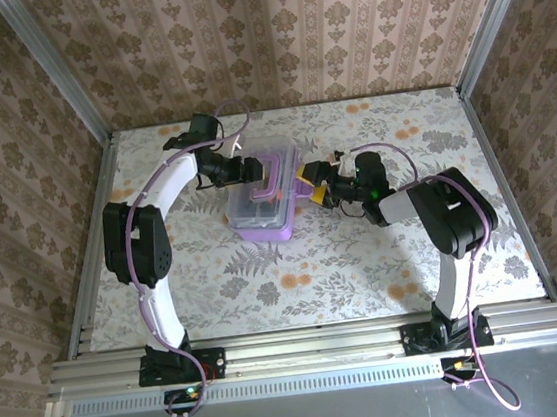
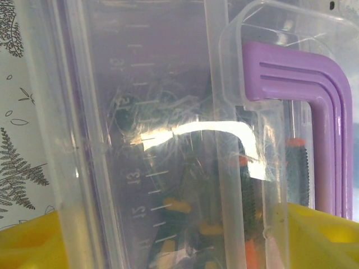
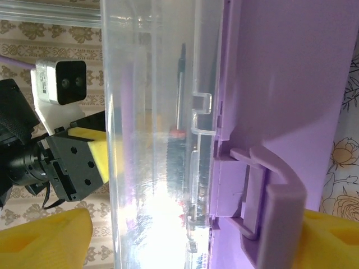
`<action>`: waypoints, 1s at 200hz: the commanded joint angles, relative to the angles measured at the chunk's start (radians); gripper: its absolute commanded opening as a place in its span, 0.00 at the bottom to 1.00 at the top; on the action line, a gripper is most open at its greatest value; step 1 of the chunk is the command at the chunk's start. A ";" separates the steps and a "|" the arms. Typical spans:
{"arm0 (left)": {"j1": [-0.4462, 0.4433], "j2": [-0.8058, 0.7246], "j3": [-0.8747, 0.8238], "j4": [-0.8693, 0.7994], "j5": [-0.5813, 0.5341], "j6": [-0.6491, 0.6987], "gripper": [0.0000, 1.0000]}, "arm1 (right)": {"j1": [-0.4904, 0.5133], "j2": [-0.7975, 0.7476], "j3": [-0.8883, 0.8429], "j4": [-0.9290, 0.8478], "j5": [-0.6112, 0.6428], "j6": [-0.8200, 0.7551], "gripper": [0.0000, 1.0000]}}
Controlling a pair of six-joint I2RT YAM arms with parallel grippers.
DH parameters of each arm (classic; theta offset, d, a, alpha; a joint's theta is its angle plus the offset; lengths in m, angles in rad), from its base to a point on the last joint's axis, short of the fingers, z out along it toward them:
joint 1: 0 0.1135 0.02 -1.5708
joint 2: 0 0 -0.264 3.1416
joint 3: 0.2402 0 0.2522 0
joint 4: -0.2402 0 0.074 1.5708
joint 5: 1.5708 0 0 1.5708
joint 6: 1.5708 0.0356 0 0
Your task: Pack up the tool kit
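Box [image 1: 260, 219] on table [image 1: 365, 259], screwdrivers [image 3: 175, 151] inside; left tool [image 1: 239, 173] at left side, right tool [image 1: 308, 187] opposite.

the clear lid [image 2: 140, 112] carries a moulded ruler scale; the numerals 13 and 15 read clearly

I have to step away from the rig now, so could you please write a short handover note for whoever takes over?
Left gripper: fingers straddle the box at its lid; grip unclear.
Right gripper: open, fingers either side of the box edge by the latch.
Box sits midway on the table, lid down, screwdrivers inside.
Done: screwdrivers loaded, lid lowered.
Left: latch not confirmed shut; check it, then let go.
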 commanded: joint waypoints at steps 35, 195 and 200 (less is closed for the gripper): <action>0.005 0.127 -0.060 -0.072 -0.102 0.021 0.68 | 0.003 -0.028 0.034 -0.072 -0.003 -0.056 0.74; -0.008 0.130 -0.050 -0.081 -0.107 0.025 0.68 | 0.023 -0.091 0.098 -0.311 0.024 -0.157 0.51; -0.009 0.130 -0.050 -0.080 -0.105 0.025 0.68 | 0.023 -0.090 0.099 -0.314 0.025 -0.156 0.50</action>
